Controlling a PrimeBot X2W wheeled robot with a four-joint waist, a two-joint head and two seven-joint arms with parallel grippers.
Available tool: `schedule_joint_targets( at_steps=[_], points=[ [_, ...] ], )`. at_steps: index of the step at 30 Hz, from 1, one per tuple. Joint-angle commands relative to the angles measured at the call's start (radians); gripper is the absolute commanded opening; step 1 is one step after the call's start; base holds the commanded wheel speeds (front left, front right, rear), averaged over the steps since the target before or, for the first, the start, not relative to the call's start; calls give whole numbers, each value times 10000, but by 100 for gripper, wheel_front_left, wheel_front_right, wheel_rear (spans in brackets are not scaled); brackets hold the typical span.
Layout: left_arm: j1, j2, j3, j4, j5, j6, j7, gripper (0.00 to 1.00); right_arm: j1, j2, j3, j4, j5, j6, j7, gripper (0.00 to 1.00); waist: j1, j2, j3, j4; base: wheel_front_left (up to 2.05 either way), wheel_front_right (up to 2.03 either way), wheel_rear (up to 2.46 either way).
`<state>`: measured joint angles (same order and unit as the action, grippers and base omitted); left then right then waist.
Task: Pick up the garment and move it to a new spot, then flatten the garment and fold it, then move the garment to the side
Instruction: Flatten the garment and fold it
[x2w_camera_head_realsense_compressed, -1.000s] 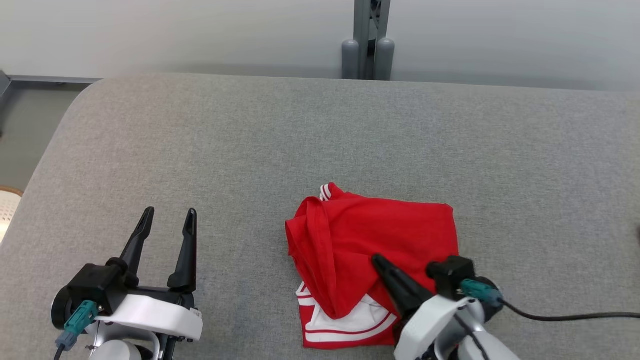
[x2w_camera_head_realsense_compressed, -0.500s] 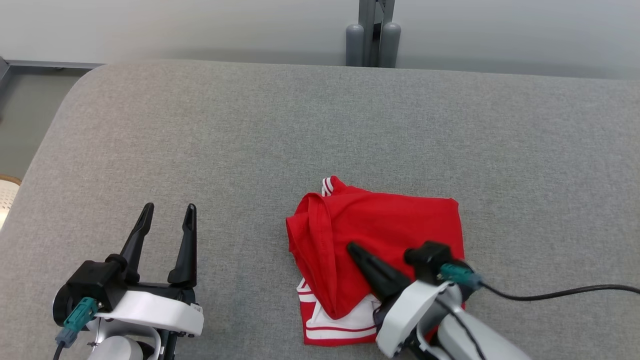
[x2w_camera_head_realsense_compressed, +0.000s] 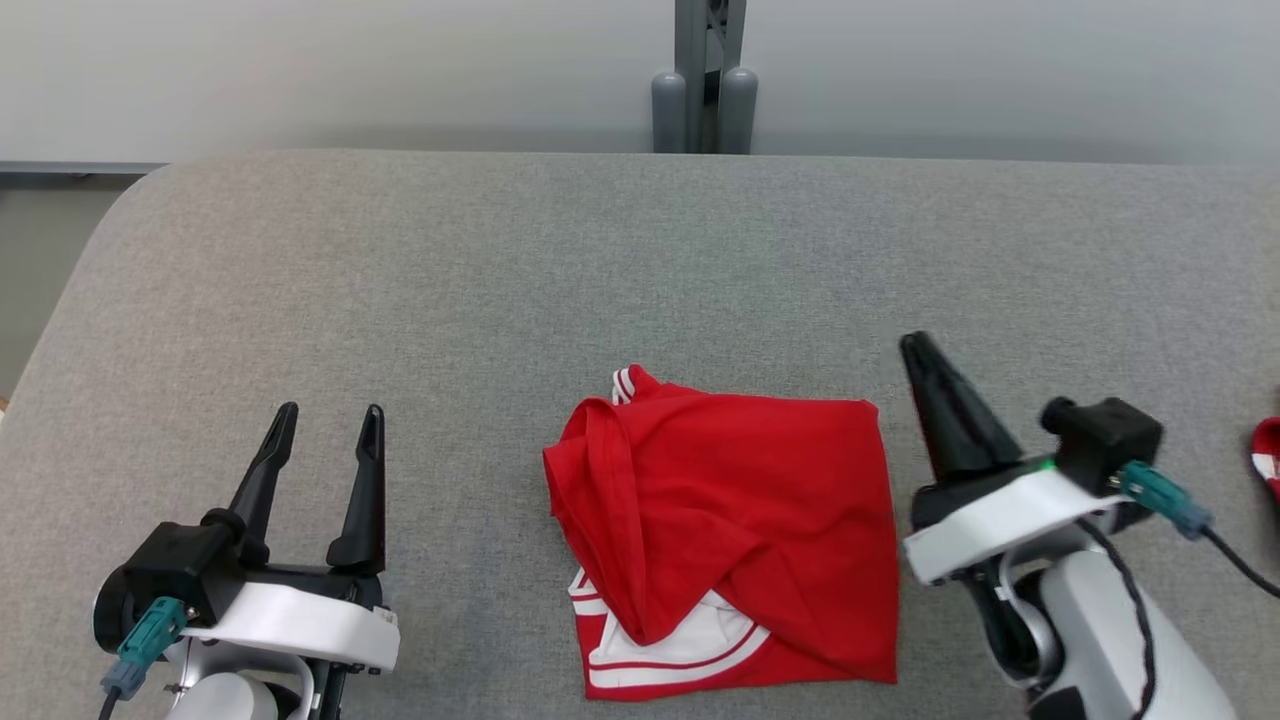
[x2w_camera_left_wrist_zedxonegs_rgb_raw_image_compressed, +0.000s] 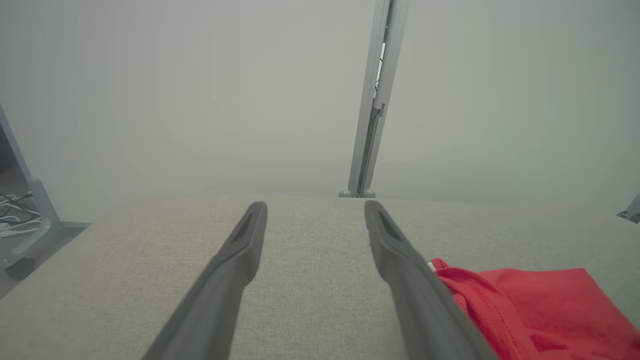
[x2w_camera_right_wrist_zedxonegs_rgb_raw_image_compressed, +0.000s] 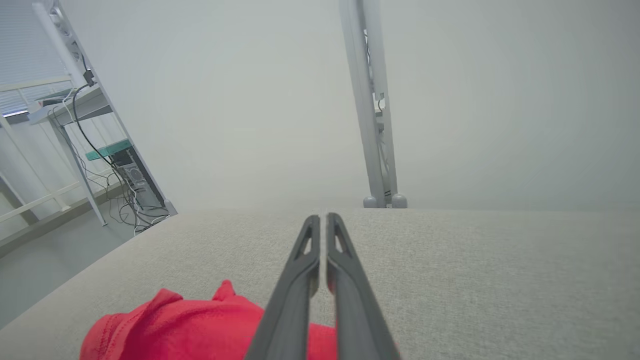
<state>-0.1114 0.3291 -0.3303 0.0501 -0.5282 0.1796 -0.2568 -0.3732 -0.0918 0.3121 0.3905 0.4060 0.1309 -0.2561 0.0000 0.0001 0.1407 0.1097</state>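
We see a red garment (x2w_camera_head_realsense_compressed: 730, 520) lying in a rough square near the front middle of a grey fabric-covered worktop (x2w_camera_head_realsense_compressed: 500, 280). It sits between our two claws and touches neither. Our right claw (x2w_camera_head_realsense_compressed: 914, 345) is just beside the garment's right edge, its two dark fingers pressed together with nothing between them. Our left claw (x2w_camera_head_realsense_compressed: 330, 413) rests well off to the left with its fingers spread apart, also empty. We judge the fold to be made, if loosely, with the move to the side left to do. To do that well, we would open the right claw and bring both claws to opposite edges. Each should pinch through every layer, not only the top flap. Then we would lift low or slide the garment so the stack does not spill open. The garment's far and right edges run fairly straight. Its left edge is bunched, with a seamed band curving along it. White striped trim pokes out at the far left corner, and a white panel with a red stripe shows beneath a slanting flap at the near left corner.
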Motion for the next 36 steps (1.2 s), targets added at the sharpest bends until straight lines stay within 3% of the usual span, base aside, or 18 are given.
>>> schedule_joint_targets(
  at_steps=[1,2,8,15,26,36],
  points=[
    [19,81,22,-61,76,65,-12,100,290,-28,-465,-239,-296,-4,35,66,0,-1,-61,-81,0,0,0],
    [31,94,20,-90,84,87,-2,100,402,-17,-752,-426,-433,-4,48,100,0,-1,-83,-119,0,0,0],
    [164,204,33,-214,83,155,56,100,1291,74,-2134,-1489,-1227,-4,510,100,0,-1,-268,-338,0,0,0],
    [343,316,29,-294,65,266,160,100,2599,149,-3051,-2802,-2007,-4,1255,100,0,-1,-505,-545,0,0,0],
    [627,468,-33,-253,-10,330,302,100,4357,350,-3643,-4340,-2206,-4,1952,100,0,-1,-883,-670,0,0,0],
    [718,534,-51,-351,-76,390,337,100,4854,393,-3757,-4910,-1995,-4,2166,100,0,-1,-916,-715,0,0,0]
  ],
)
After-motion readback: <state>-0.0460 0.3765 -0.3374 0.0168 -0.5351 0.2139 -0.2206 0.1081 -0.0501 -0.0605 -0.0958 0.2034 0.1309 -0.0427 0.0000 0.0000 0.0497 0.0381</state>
